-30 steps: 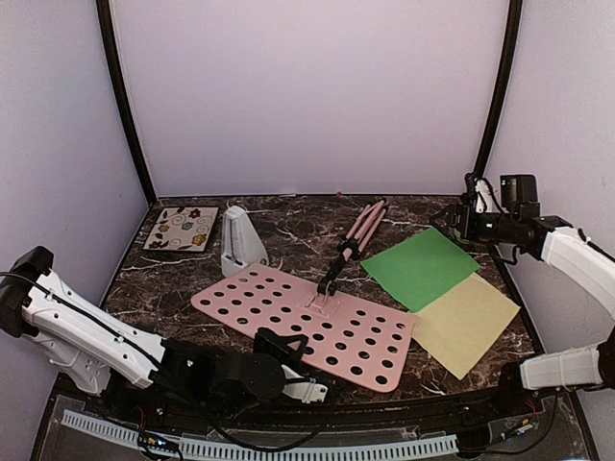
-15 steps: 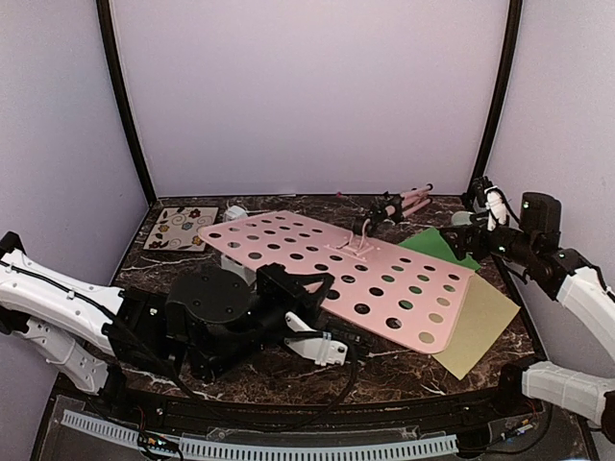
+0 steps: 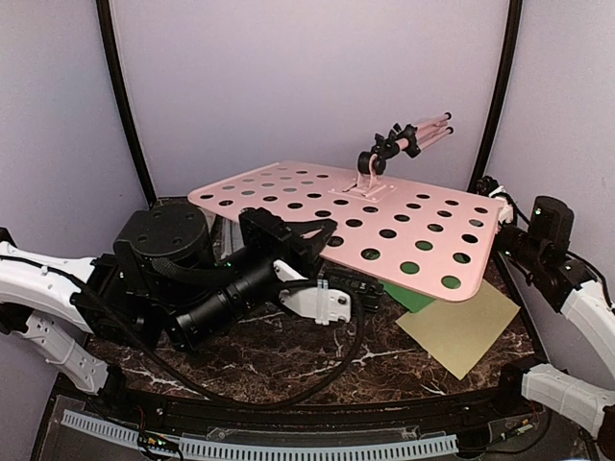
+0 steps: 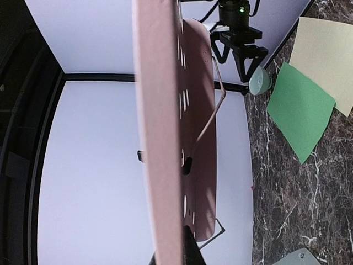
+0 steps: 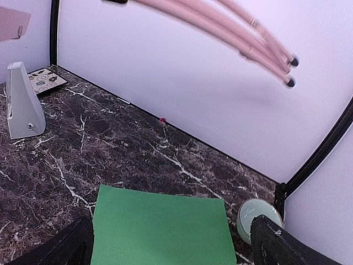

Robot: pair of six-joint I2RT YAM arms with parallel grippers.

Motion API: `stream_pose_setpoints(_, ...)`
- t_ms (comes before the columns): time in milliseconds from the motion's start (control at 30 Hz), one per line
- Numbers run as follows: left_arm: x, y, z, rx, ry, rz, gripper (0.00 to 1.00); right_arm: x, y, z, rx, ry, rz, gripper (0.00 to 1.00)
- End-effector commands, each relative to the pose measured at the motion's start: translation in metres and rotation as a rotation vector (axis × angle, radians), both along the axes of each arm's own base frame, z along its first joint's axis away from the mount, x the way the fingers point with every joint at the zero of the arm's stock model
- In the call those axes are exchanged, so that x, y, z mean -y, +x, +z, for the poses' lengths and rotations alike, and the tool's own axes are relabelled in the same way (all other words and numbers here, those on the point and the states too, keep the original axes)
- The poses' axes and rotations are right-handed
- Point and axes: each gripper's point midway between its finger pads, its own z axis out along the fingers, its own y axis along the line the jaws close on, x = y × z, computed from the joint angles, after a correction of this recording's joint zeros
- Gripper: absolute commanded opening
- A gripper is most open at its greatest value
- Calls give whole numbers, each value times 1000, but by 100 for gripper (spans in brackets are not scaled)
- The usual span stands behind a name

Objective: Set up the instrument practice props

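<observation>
The music stand, held high, roofs the middle of the table, blocking reach from above. Bare marble lies open beneath and in front; the metronome and bowl stand at the back.

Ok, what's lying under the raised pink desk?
From above, only a corner of the green page shows under the desk, the yellow page poking out beside it. The rest is covered; the right wrist view shows the green page lying flat.

my left jaws in sight at the near edge of the pink stand desk from above, green page mostly under it, metronome lost behind my left arm overhead, tripod legs blurred, clipped at top
</observation>
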Motion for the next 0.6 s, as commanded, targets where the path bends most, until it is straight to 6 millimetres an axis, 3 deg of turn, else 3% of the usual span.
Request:
stream_pose_setpoints(0,-83,13,120,-46,-424,80,0,-11,-3,50,169,-47,66,100)
stream_pose_setpoints(200,-83,5,95,-195,-383,19,0,-23,0,58,224,-131,99,100)
stream_pose_setpoints(367,-90,-3,81,-304,-348,-31,0,-61,-12,41,197,-209,274,100)
stream_pose_setpoints(567,-85,-14,60,-372,-260,-87,0,-105,-36,21,147,-247,471,100)
